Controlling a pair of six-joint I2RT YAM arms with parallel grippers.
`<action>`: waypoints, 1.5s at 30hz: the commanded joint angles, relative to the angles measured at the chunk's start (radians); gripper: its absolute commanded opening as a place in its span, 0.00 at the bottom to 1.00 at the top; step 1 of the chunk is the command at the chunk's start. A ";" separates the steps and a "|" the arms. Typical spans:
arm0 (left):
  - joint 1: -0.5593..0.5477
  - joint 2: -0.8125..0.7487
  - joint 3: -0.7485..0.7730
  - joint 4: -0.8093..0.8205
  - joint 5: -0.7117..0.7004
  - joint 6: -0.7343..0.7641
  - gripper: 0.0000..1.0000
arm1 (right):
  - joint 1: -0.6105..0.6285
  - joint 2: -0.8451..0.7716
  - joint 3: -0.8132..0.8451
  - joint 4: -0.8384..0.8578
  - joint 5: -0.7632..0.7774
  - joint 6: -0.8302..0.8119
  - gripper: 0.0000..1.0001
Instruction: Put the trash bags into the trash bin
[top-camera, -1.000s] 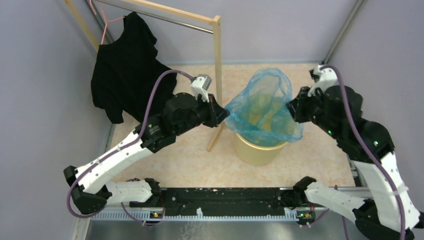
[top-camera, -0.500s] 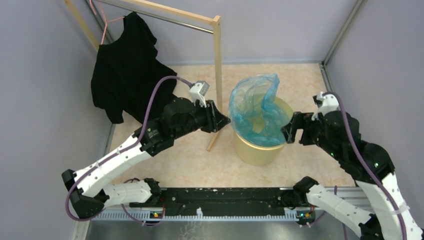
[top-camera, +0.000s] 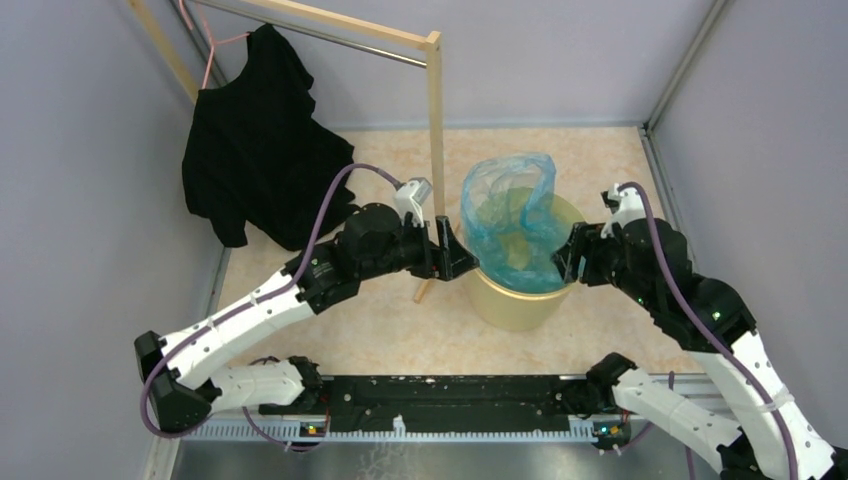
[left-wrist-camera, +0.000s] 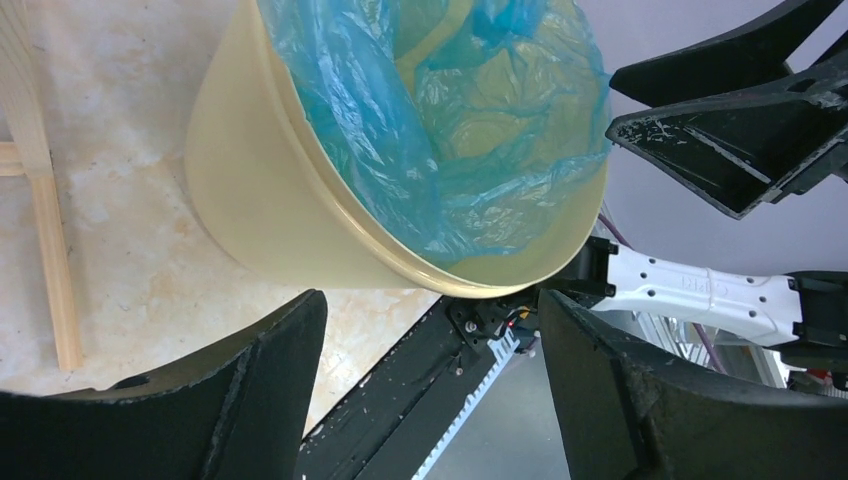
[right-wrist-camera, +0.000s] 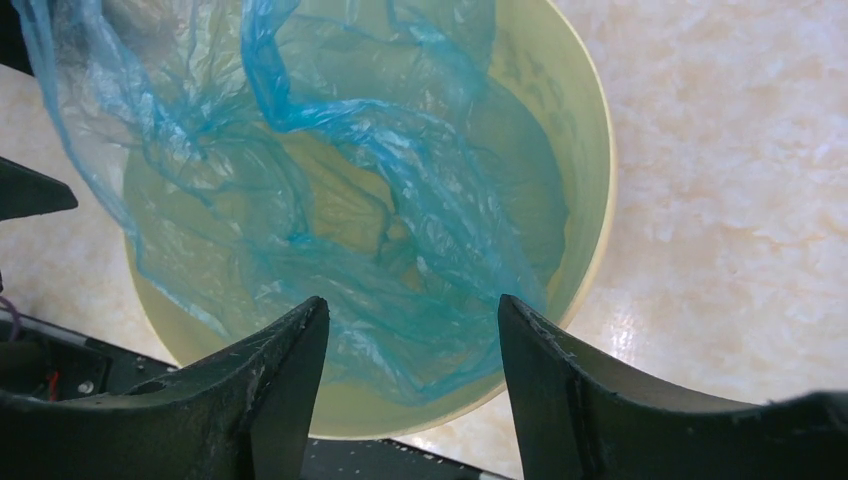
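A translucent blue trash bag (top-camera: 508, 215) lies loose in the pale yellow trash bin (top-camera: 512, 305), its crumpled top standing above the rim. My left gripper (top-camera: 462, 258) sits at the bin's left side, open, with nothing between its fingers. My right gripper (top-camera: 566, 262) is at the bin's right rim, open too and off the plastic. In the left wrist view the left gripper (left-wrist-camera: 430, 335) frames the floor below the bin (left-wrist-camera: 260, 200) and bag (left-wrist-camera: 450, 120). In the right wrist view the right gripper (right-wrist-camera: 408, 325) looks down on the bag (right-wrist-camera: 330, 200) inside the bin (right-wrist-camera: 592, 150).
A wooden rack post (top-camera: 435, 140) stands just left of the bin, its foot (top-camera: 428, 288) beside my left gripper. A black shirt (top-camera: 255, 140) hangs on the rack at the back left. Grey walls close three sides. A black rail (top-camera: 450, 392) runs along the near edge.
Both grippers were shut on the bag's edges, holding it stretched above the bin. They opened, the bag sank into the bin, and both came down beside the rim.
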 joint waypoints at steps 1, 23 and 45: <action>-0.004 0.028 0.008 0.078 -0.018 -0.008 0.81 | 0.003 0.021 0.025 0.030 0.071 -0.062 0.63; -0.013 0.130 0.098 0.091 -0.200 0.063 0.36 | 0.002 0.122 -0.028 0.126 0.125 -0.210 0.73; -0.013 0.031 0.118 -0.029 -0.166 -0.013 0.45 | 0.003 0.021 0.128 0.063 -0.136 0.044 0.00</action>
